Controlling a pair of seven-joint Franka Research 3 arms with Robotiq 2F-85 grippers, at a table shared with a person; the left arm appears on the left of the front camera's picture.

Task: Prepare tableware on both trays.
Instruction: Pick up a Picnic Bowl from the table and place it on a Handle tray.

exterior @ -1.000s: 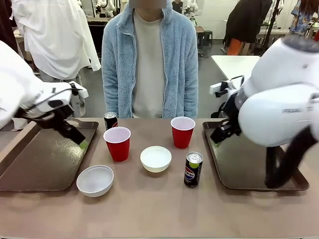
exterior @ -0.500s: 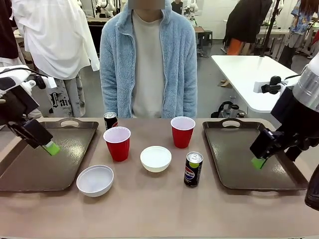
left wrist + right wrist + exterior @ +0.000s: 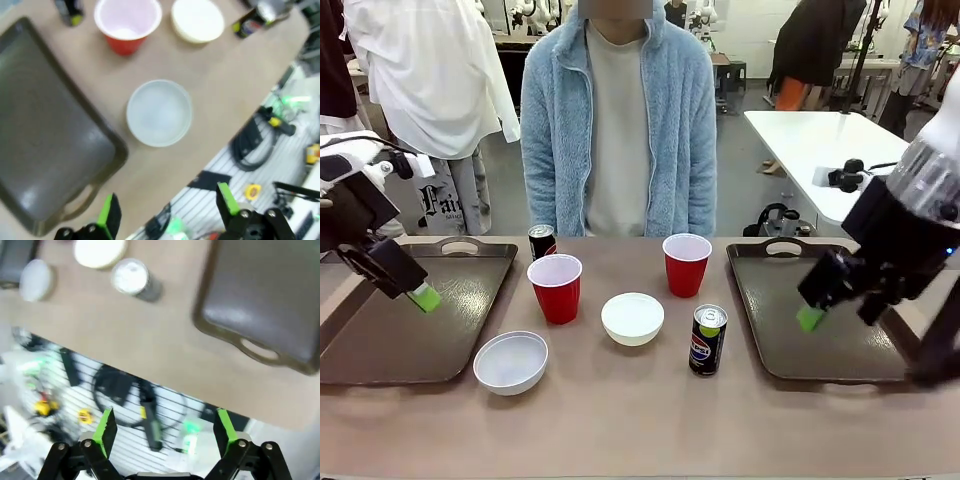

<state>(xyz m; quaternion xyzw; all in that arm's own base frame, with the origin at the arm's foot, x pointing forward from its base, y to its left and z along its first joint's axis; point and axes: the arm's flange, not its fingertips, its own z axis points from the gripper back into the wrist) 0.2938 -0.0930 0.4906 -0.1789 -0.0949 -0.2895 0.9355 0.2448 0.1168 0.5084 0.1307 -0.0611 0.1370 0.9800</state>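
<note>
Tableware: six pieces, all upright on the bare worktop (image 3: 640,425) between the two trays.
Cups: left cup (image 3: 556,288) and right cup (image 3: 686,264), both red with pale insides, mouths up, well apart.
Bowls: mid bowl (image 3: 632,318) sits between the cups and nearer the robot; near bowl (image 3: 511,362) lies just beside the left tray's near corner.
Cans: near can (image 3: 708,340) is black with a "pepsi" logo and stands just right of the mid bowl; far can (image 3: 542,242) is behind the left cup, its label too small to read.
Trays: left tray (image 3: 380,345) and right tray (image 3: 790,355) are dark brown, one at each side of the worktop, handles at the far and near ends.
Left claw (image 3: 168,207): jaws spread wide and holding nothing, hanging by the left tray's near end.
Right claw (image 3: 165,426): jaws spread wide and holding nothing, hanging over the right tray.
Person (image 3: 620,130): in a pale blue fleece, standing at the far edge.
</note>
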